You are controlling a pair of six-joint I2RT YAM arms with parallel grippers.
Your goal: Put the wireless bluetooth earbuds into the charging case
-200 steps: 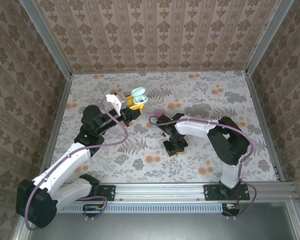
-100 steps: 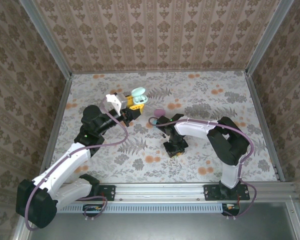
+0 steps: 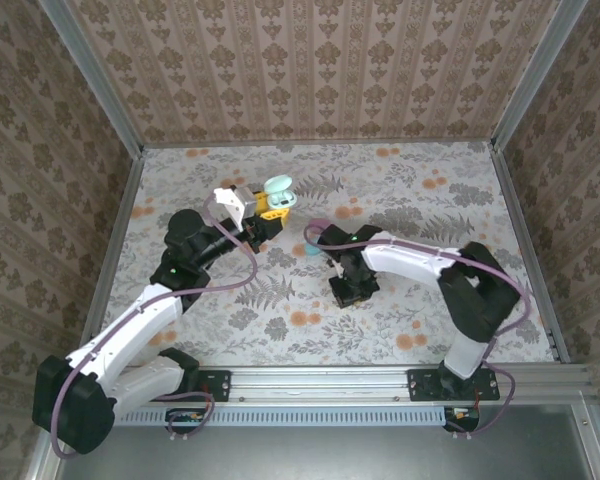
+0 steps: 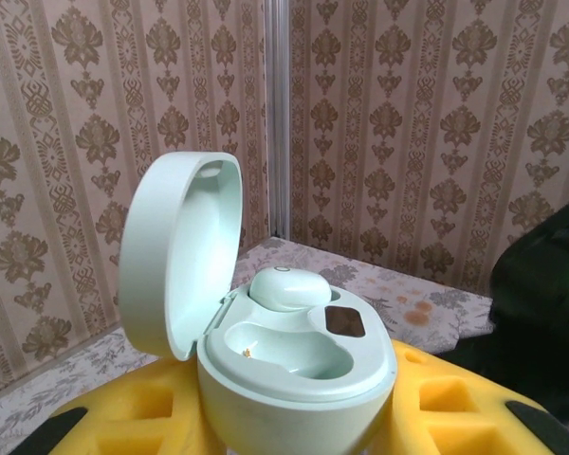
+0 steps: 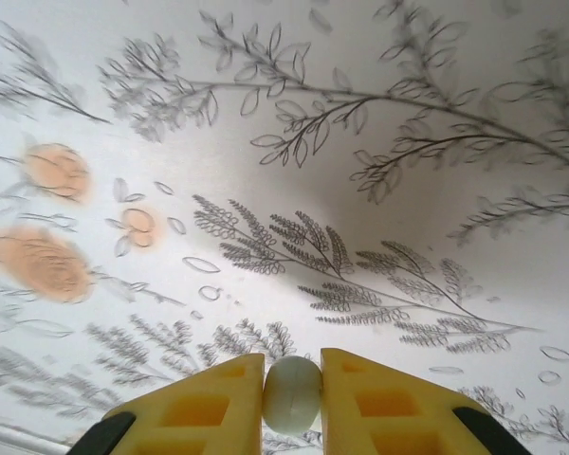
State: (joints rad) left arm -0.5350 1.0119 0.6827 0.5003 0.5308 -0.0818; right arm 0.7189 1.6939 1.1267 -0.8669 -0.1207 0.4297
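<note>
My left gripper (image 4: 299,417) is shut on the mint-green charging case (image 4: 303,374), holding it upright above the mat with its lid (image 4: 180,256) swung open to the back. One mint earbud (image 4: 289,287) sits in the far slot; the near slot (image 4: 284,346) is empty. From above, the case (image 3: 277,190) shows at the back left of centre, at the left gripper (image 3: 267,208). My right gripper (image 3: 348,290) points down at the mat mid-table. Its yellow pads (image 5: 209,403) are shut on a second mint earbud (image 5: 292,393) just above the flowered mat.
A small pink rounded object (image 3: 320,225) lies on the mat just beyond the right arm's wrist, between the two grippers. Patterned walls enclose the mat (image 3: 430,200) on three sides, with a metal rail (image 3: 380,380) along the near edge.
The right gripper's jaws have closed onto the mint earbud, and the right arm's elbow has swung out to the right. The left arm and the case have stayed put.
</note>
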